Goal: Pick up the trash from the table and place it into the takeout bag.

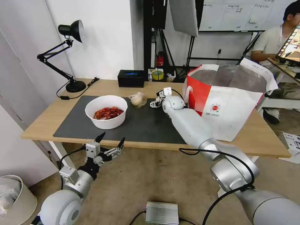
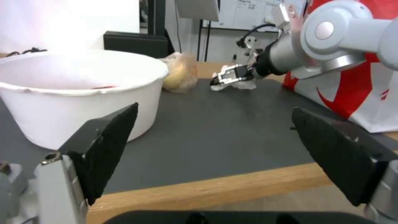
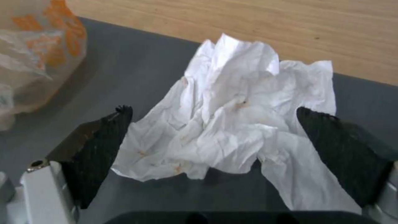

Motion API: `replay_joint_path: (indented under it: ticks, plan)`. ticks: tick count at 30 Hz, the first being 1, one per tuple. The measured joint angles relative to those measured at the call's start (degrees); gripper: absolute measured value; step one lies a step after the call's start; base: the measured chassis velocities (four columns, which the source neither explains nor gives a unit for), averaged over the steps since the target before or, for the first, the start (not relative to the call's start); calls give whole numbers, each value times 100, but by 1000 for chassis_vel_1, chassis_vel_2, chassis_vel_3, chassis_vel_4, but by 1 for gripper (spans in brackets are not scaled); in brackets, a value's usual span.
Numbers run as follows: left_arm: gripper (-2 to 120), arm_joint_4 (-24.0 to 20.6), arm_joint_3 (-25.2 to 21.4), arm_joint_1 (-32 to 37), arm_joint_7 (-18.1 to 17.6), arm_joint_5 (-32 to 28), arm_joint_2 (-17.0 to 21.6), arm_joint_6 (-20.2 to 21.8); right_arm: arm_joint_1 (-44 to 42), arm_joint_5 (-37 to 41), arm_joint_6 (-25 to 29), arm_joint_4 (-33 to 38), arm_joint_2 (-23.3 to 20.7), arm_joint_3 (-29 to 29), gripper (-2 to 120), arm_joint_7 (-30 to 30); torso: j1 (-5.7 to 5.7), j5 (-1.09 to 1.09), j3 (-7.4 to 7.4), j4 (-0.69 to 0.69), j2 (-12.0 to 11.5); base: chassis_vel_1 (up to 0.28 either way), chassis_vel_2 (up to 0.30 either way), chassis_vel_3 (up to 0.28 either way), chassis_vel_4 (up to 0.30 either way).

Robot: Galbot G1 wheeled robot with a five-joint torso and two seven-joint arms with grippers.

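- My right gripper (image 3: pixel 215 137) is down at the far side of the dark mat (image 1: pixel 147 125), jaws spread wide with the crumpled tissue (image 3: pixel 232 115) lying between the two black pads; nothing is gripped yet.
- The relation that matters: from the right wrist view the tissue sits squarely in the gap, one pad (image 3: pixel 104 146) just beside one edge and the other just beside the opposite edge, so I judge a straight close should catch it (its loose flap trails off toward one side and may escape the pinch).
- The tissue is a lumpy heap with no clear long axis, its bulk centred between the pads.
- The small bag with the beige lump (image 1: pixel 138 99) lies just beside the tissue, away from the takeout bag (image 1: pixel 228 103), which stands on the table (image 1: pixel 40 125) immediately to the gripper's right.
- My left gripper (image 1: pixel 110 144) hangs in front of the table's near edge, wide open and empty, near the white bowl (image 1: pixel 106 112) of red shells but well apart from the tissue, so the right arm is plainly the nearer one.
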Motion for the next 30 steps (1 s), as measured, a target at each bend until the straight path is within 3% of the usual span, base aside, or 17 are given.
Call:
replay_joint_path:
  ticks: [22, 30]
  plan:
    - [100, -4, 16, -2, -4, 5, 27, 4, -4, -11, -16, -145, 19, 129, 98, -18, 0, 1, -1, 1, 0, 0, 0, 0, 0]
    - [100, -15, 24, 0, -10, 1, 37, 7, -31, 1, -13, -95, 16, 135, 69, -11, 0, 1, -1, 2, 0, 0, 0, 0, 0]
